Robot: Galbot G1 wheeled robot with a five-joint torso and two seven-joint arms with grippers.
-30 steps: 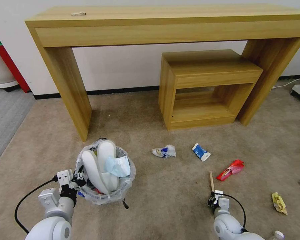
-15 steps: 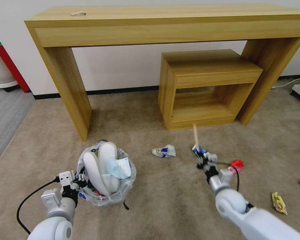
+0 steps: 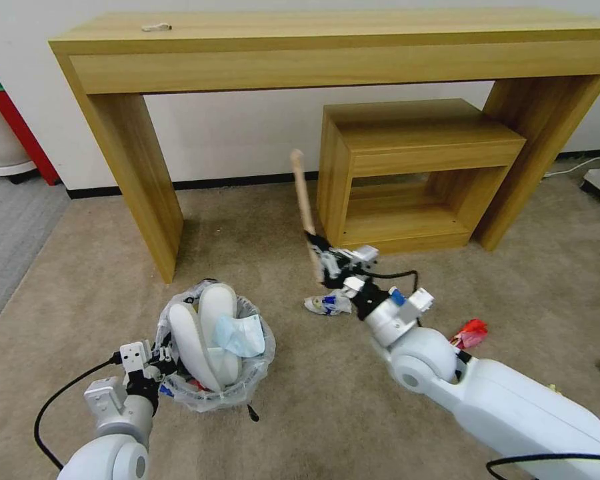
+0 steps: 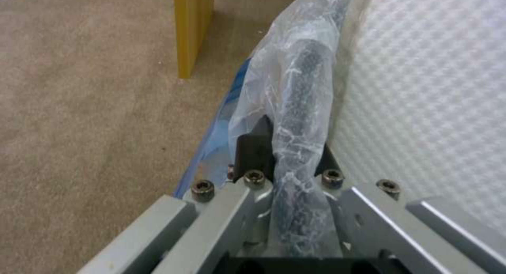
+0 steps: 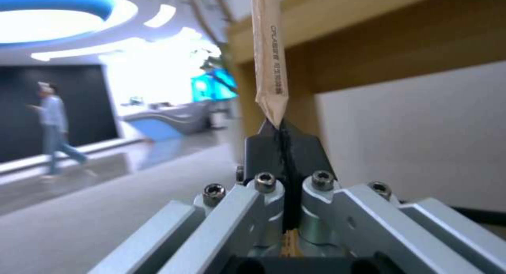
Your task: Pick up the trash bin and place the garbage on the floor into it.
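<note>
Right hand (image 3: 321, 261) raised above the carpet (image 3: 313, 413), clamped on the wooden stick (image 3: 305, 200), stick tilted upward beside the small shelf unit (image 3: 407, 167). Left hand (image 3: 155, 363) pinched on the bagged rim of the trash bin (image 3: 247, 383), white slippers (image 3: 203, 327) and blue mask (image 3: 240, 335) inside. Crumpled carton (image 3: 327, 305) and red wrapper (image 3: 470, 332) lying on carpet, well apart from the bin.

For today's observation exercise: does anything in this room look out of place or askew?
Litter lies on the carpet: a crumpled white-blue wrapper and a red wrapper. White slippers poke up out of the trash bin, gripped at its rim by the left tool. The right tool holds a wooden stick.
</note>
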